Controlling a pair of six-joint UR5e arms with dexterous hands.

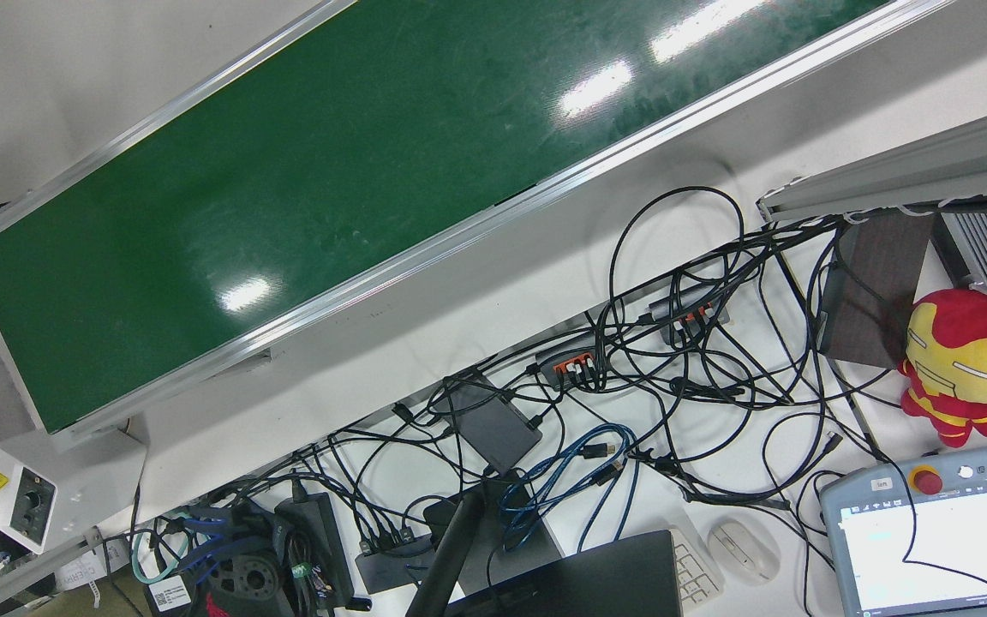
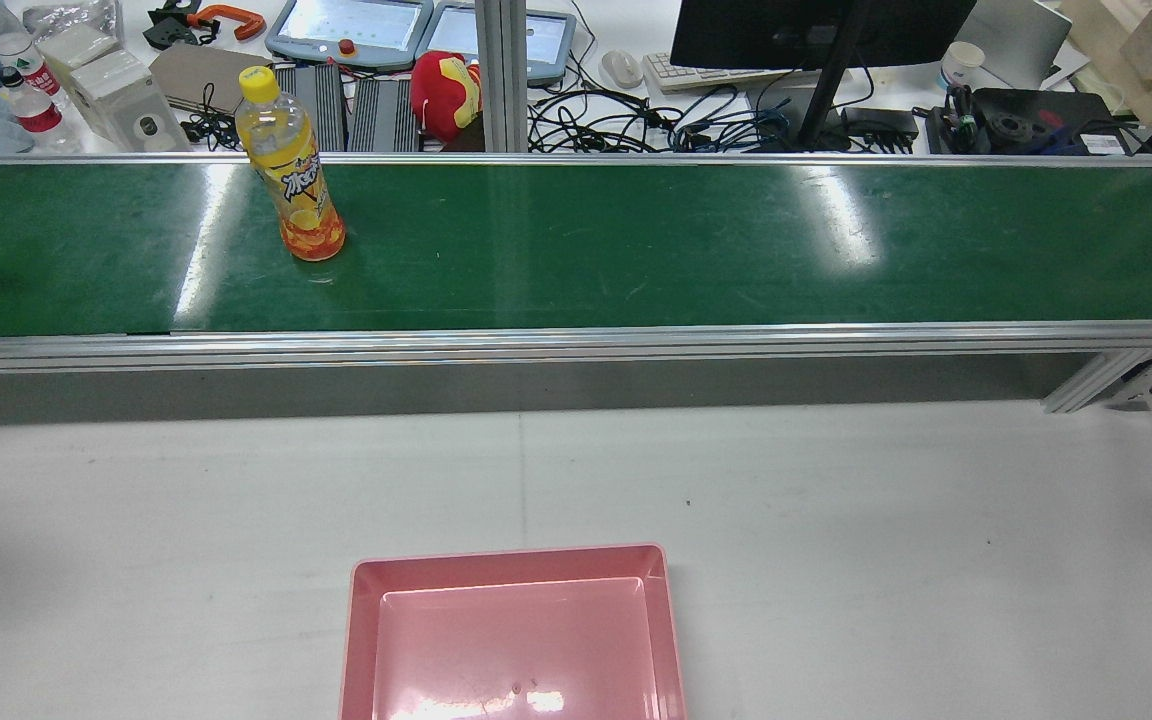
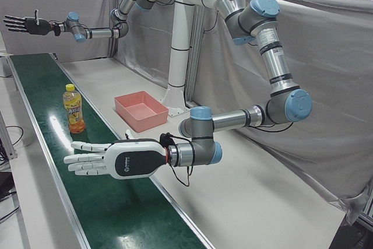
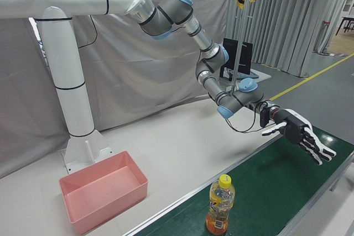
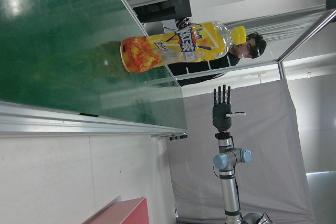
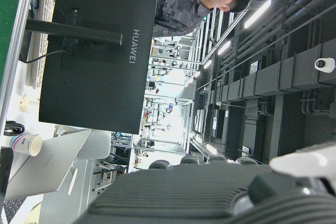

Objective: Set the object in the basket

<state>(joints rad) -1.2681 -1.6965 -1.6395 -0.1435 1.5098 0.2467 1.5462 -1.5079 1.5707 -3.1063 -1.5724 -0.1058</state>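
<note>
An orange drink bottle [image 2: 291, 180] with a yellow cap stands upright on the green conveyor belt [image 2: 636, 240], toward its left end. It also shows in the left-front view [image 3: 73, 109], the right-front view [image 4: 220, 208] and the left hand view [image 5: 178, 45]. The pink basket [image 2: 506, 556] sits empty on the white table at the near edge; it also shows in the left-front view [image 3: 137, 122]. My left hand [image 3: 111, 161] is open, fingers spread flat over the belt, a short way from the bottle. My right hand [image 4: 298, 134] is open over the belt's other end, far from the bottle.
The belt has raised aluminium side rails [image 2: 576, 340]. Beyond it lies a desk with a monitor [image 2: 816, 30], cables [image 1: 673, 377], teach pendants and a red plush toy [image 1: 965, 360]. The arms' white pedestal [image 3: 178, 56] stands behind the basket.
</note>
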